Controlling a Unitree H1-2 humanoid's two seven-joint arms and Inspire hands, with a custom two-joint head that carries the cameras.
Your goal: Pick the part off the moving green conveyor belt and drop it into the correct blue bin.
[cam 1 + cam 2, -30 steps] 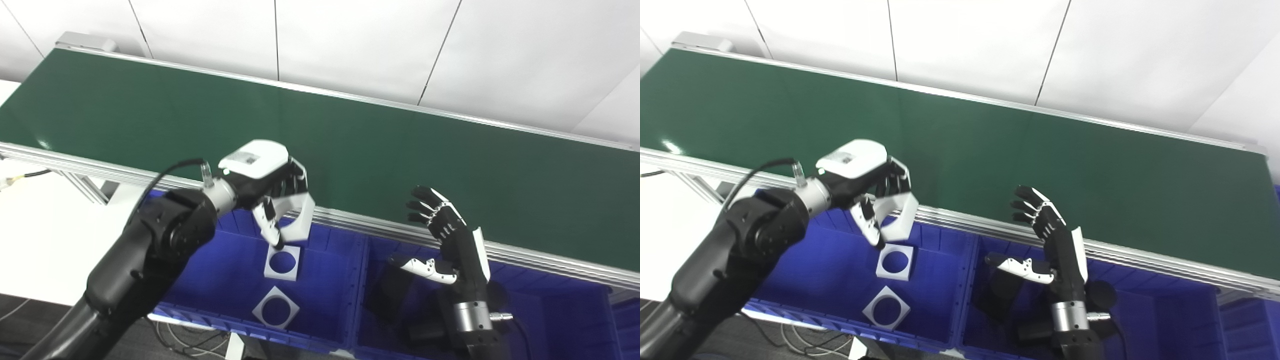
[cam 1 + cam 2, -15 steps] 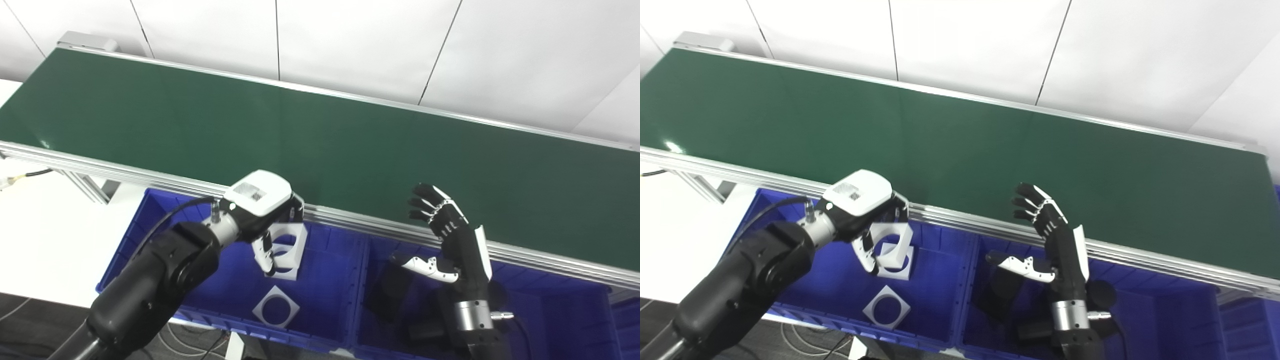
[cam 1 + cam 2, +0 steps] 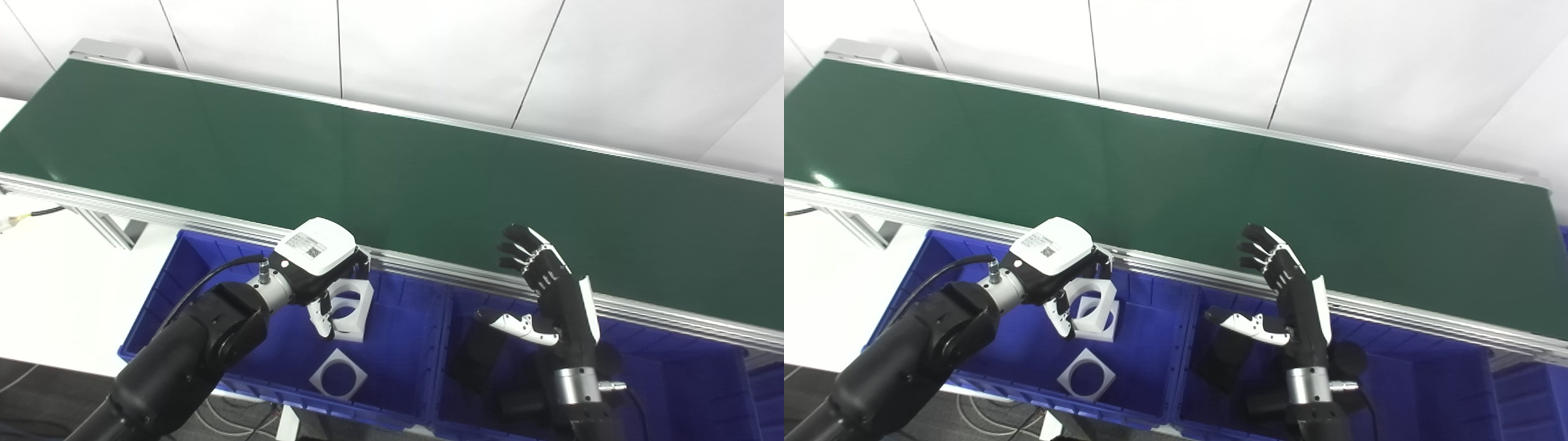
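Lowered from the belt's edge a second ago, the left hand (image 3: 320,269) now sits inside the left bin (image 3: 184,269), fingers curled around a white square part (image 3: 354,297) with a round hole. That part hangs tilted, low over a second white part (image 3: 349,334) lying on the bin floor; whether the two touch cannot be told. A third white part (image 3: 337,375) lies at 6 o'clock from them, near the bin's front wall. At 3 o'clock from the left hand, the right hand (image 3: 551,294) is raised upright over the right bin (image 3: 686,380), fingers spread and holding nothing, unchanged. Dark parts (image 3: 474,361) rest in that bin beneath it. At 12 o'clock from both bins, the green belt (image 3: 392,165) shows bare.
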